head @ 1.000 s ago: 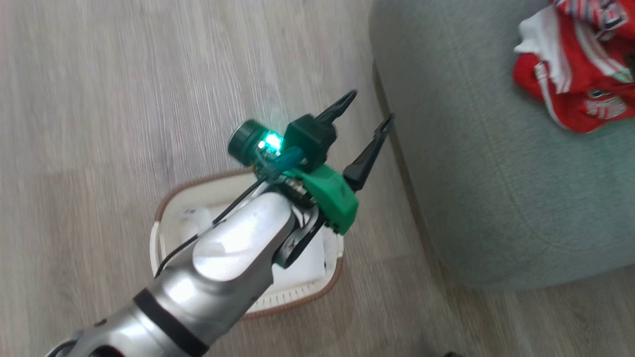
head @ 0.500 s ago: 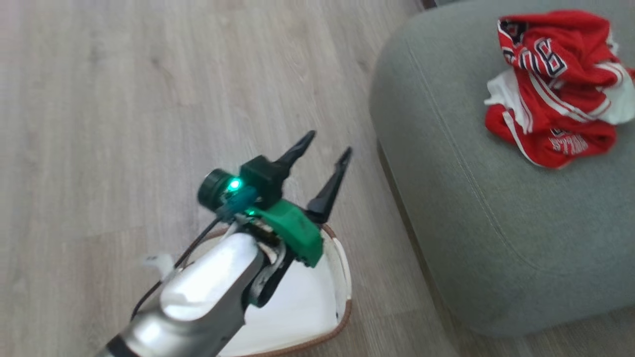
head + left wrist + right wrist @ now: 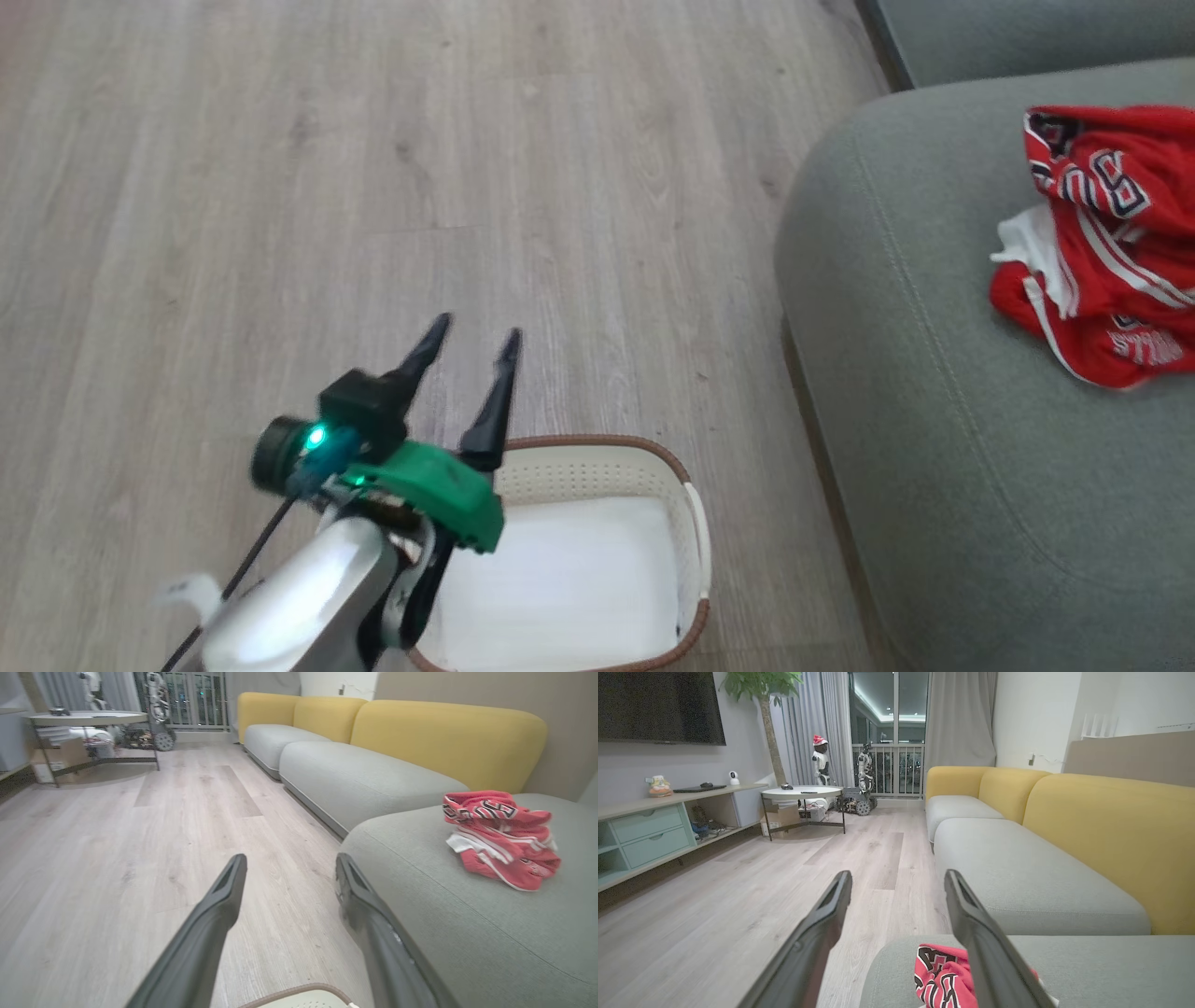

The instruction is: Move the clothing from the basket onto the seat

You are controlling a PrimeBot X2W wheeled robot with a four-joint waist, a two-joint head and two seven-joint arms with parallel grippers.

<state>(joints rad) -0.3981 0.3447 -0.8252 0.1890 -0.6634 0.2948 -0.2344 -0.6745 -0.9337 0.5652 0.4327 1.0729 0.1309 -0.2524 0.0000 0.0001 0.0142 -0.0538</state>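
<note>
Seat (image 3: 934,420) is seen at the right, the basket (image 3: 597,471) on the floor beside it, its liner bare. The clothing (image 3: 1106,252) is heaped on the seat, crumpled red with white trim. It is judged nearer the right hand (image 3: 899,873), spread and empty just above it; the left hand (image 3: 475,329), also spread and empty, is held above the basket's edge, the heap well to its right.

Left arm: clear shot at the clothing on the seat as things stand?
Likely yes. The left tool is open and empty by the basket; nothing stands between it and the clothing lying exposed on the seat. Reach across is unconfirmed.
</note>
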